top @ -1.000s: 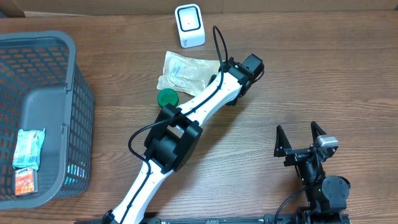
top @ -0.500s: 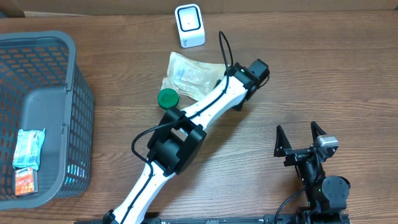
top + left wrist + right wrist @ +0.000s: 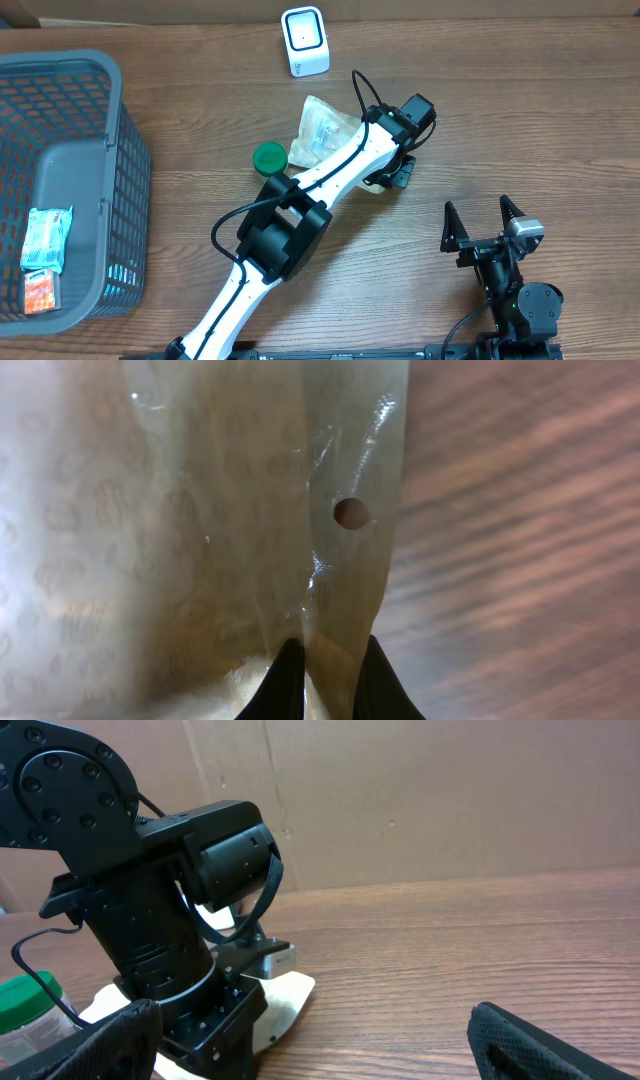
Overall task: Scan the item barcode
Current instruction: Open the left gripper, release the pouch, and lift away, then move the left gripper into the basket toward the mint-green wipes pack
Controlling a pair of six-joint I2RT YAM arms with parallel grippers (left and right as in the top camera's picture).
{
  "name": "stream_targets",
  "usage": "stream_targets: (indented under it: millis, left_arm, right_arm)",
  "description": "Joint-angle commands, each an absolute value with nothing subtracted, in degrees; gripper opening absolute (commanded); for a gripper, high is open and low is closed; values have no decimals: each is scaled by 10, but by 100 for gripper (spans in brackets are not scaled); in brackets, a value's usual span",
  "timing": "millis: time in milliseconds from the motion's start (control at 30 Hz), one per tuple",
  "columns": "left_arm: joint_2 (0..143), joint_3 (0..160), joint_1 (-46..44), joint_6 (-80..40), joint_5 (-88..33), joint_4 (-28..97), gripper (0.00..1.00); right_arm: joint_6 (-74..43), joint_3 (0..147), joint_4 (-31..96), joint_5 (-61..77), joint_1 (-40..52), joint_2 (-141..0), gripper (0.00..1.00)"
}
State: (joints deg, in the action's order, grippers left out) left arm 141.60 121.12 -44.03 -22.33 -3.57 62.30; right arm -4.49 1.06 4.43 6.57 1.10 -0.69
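Aiming for the scanner at the tabletop's back edge, I have the bag, mid-tabletop, pinched tight in my left gripper: pickup step. Next, lift and present its barcode. My right gripper gapes empty, front-right.

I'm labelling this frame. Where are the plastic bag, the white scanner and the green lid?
plastic bag (image 3: 320, 125), overhead view, its crinkled upper part.
white scanner (image 3: 305, 40), overhead view, its front window.
green lid (image 3: 269, 157), overhead view, centre of its top.
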Motion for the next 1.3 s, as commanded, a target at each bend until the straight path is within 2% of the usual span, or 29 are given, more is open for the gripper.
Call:
stream_targets:
  millis: [0, 333, 367, 400, 433, 500, 733, 900, 1100, 1267]
  left_arm:
    - [1416, 1210, -443, -219, -114, 626, 4]
    - [1374, 1210, -441, -219, -140, 625, 6]
    - [1372, 1210, -441, -219, -140, 625, 18]
    - [1371, 1210, -439, -219, -140, 626, 43]
    - [1368, 1210, -436, -219, -140, 630, 59]
    - [1361, 1211, -431, -219, -140, 636, 67]
    - [1273, 1292, -398, -218, -90, 697, 69]
    - [1165, 1319, -359, -218, -38, 709, 75]
    - [1064, 1319, -278, -219, -23, 766, 72]
    - [963, 1319, -187, -228, 47, 822, 70]
  right_arm:
    - [-45, 4, 41, 59, 7, -3, 100]
    - [-45, 4, 41, 59, 7, -3, 100]
    - [-45, 4, 41, 59, 7, -3, 100]
    - [-45, 4, 41, 59, 7, -3, 100]
    - [-45, 4, 41, 59, 7, -3, 100]
    - [-45, 4, 41, 59, 7, -3, 100]
    - [-45, 4, 41, 59, 7, -3, 100]
    - [-45, 4, 41, 59, 7, -3, 100]
    - [-45, 4, 41, 59, 7, -3, 100]
    - [-45, 4, 41, 59, 7, -3, 100]
